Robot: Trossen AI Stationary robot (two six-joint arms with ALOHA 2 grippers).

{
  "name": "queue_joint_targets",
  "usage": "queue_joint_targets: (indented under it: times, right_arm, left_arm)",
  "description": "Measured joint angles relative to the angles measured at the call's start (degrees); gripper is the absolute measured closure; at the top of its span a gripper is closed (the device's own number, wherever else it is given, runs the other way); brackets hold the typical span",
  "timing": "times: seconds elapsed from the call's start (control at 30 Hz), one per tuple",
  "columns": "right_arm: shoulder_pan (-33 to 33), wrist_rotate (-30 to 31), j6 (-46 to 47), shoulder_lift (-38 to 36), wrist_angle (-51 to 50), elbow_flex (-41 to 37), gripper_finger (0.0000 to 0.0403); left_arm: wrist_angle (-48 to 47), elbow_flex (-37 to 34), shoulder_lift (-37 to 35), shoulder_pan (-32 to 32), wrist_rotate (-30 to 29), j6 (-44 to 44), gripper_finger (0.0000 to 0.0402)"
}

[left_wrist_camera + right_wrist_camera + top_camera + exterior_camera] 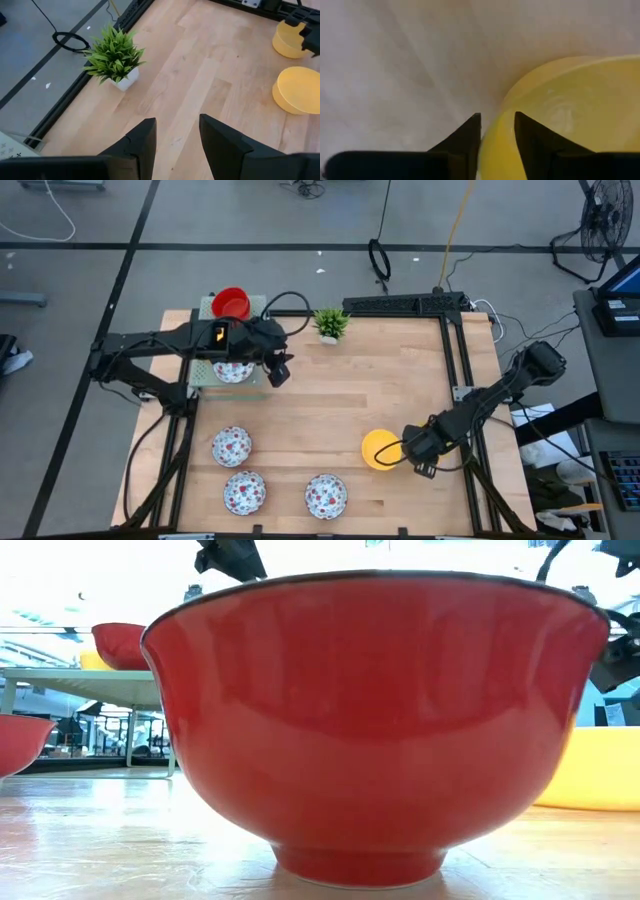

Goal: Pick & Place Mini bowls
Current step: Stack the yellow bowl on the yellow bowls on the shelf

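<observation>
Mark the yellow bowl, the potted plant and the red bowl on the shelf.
yellow bowl (378, 448), high view, on its inside, left of the right hand.
plant (115, 56), left wrist view, on the middle of its leaves.
red bowl (231, 303), high view, on its inside.

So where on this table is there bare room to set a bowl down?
The widest bare wood lies mid-table, bordered by the potted plant, the yellow bowl and the floral bowls. The far right corner behind the right hand is bare too. It is crowded along the near left and at the rack under the left hand.
</observation>
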Motion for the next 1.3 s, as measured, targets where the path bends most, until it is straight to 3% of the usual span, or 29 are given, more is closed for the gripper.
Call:
queue_joint_targets:
  times: [0.17,0.23,0.5,0.8,0.97,1.13,1.3]
  right_arm:
    - [0.0,2.3,-0.1,0.4,-3.5,0.0,0.0381]
    - [0.0,2.9,-0.2,0.3,-4.2,0.0,0.0394]
    - [-0.1,3.5,-0.2,-0.5,-7.1,0.0,0.0401]
    - [-0.2,11.3,2.3,-4.1,-15.2,4.9,0.0402]
    - [-1.1,15.9,-2.9,-4.3,-14.6,9.8,0.0402]
    - [-2.9,17.9,-9.1,-4.3,-12.0,13.3,0.0402]
    - [-4.5,17.5,-19.3,-4.3,-2.2,14.4,0.0403]
  left_arm:
    - [0.0,0.0,0.0,-1.1,0.0,1.1,0.0247]
    - [-0.1,0.0,0.0,-1.6,0.1,2.0,0.0247]
    - [-0.1,0.0,0.0,-3.7,0.1,2.6,0.0247]
    - [0.5,0.0,0.8,-4.5,0.2,2.1,0.0247]
    - [5.1,-0.1,2.6,-5.1,1.6,4.0,0.0247]
    - [10.0,0.0,5.5,-6.5,4.7,11.4,0.0247]
    - [12.9,0.0,8.4,-8.6,8.7,19.9,0.0247]
